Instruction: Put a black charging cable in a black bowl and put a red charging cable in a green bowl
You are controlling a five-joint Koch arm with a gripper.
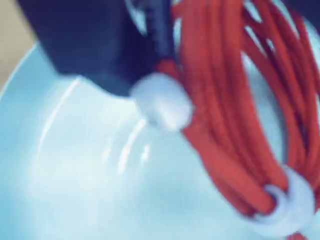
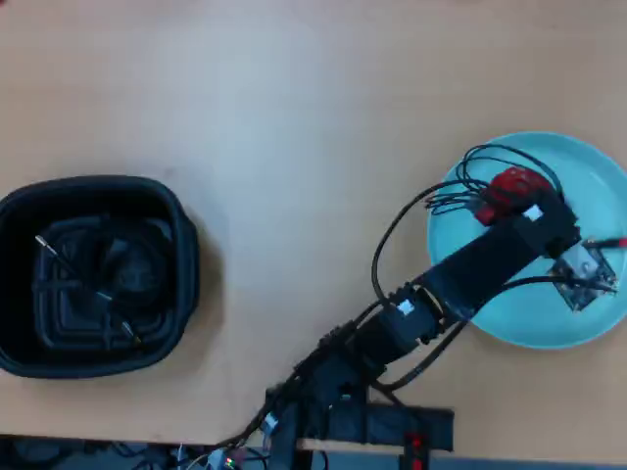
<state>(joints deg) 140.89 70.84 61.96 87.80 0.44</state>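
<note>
Overhead view has the arm [image 2: 460, 284] reaching from the near table edge up and right, its head over the green bowl [image 2: 519, 318] at the right side of the table [image 2: 294, 127]. That bowl's right rim is cut off by the frame edge. The red cable [image 2: 511, 188] shows as a red patch at the arm's head, over the bowl's upper middle, with a red plug tip [image 2: 609, 241] poking out toward the right rim. At the left edge sits the black bowl [image 2: 181, 264], with the black cable [image 2: 108, 269] coiled on its ridged bottom (dark on dark, so only its silvery tips read clearly). Between the two bowls the tabletop is bare wood, a wide stretch, and the whole far half is open too.

Wrist view, blurred, fills with the red coil and its white tie [image 1: 287, 202] against the bowl's smooth pale floor; a strip of table shows at top left beyond the rim. A dark gripper [image 1: 150, 82] part presses against the strands; whether the jaws are clamped on the coil I cannot tell.
</note>
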